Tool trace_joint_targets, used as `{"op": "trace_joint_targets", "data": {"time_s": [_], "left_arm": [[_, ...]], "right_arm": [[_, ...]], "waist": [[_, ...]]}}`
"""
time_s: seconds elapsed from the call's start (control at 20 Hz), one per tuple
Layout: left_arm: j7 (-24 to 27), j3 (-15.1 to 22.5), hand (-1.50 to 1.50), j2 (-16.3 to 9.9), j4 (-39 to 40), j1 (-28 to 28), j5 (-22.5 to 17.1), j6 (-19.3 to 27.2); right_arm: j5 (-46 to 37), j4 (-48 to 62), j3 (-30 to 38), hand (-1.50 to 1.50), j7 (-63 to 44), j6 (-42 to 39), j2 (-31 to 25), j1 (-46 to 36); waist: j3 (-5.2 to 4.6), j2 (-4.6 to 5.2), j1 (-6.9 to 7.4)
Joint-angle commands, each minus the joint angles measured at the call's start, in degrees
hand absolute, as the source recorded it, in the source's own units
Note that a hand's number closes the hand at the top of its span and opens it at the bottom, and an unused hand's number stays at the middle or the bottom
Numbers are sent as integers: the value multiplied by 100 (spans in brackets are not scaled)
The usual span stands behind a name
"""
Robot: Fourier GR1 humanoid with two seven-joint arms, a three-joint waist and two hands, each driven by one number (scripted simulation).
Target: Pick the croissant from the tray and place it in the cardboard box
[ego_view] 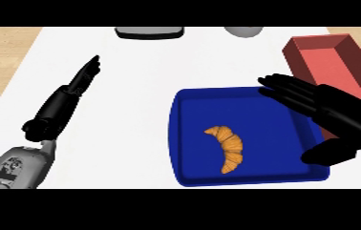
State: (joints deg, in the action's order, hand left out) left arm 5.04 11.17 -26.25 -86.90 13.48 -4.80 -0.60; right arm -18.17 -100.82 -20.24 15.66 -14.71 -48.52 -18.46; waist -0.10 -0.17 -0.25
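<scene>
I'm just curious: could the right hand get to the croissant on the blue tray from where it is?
Probably yes. The right hand hangs open over the blue tray's right side, and nothing lies between it and the croissant.

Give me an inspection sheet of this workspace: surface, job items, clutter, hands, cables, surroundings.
Surface: white counter top.
Job's things: croissant lies in the blue tray, untouched. A red open box stands past the tray's far right corner; it looks red rather than cardboard brown.
Clutter: a dark grey flat object and a pale grey rounded object at the counter's far edge, both cut off by the view.
Hands: left hand open, fingers straight, over bare counter left of the tray. Right hand open, over the tray's right side, not touching the croissant.
Cables: nothing seen.
Surroundings: wooden floor seen beyond the counter at the far left and far right.
</scene>
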Motion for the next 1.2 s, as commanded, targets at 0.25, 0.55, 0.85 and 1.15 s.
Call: {"op": "trace_joint_targets", "data": {"time_s": [0.25, 0.55, 0.85, 1.15], "left_arm": [[35, 49, 0, 205, 42, -77, 233, 37], [-271, -251, 0, 26, -319, -113, 36, -326], [-39, -492, 0, 253, -130, -136, 228, -509], [68, -516, 0, 468, -87, -202, 464, -534]], "right_arm": [[-1195, -1655, -1227, -150, -2547, -1172, 305, -320], [-1611, -1990, -1837, -150, -3953, -1965, 1237, -268], [-2069, -1479, -1611, -150, -3618, -2198, 1638, 79], [-2972, -1311, -2074, -150, -4014, -2234, 2168, 157]], "waist": [[-2, -4, 19], [5, -2, 57], [10, 14, 42], [10, 14, 47]]}}
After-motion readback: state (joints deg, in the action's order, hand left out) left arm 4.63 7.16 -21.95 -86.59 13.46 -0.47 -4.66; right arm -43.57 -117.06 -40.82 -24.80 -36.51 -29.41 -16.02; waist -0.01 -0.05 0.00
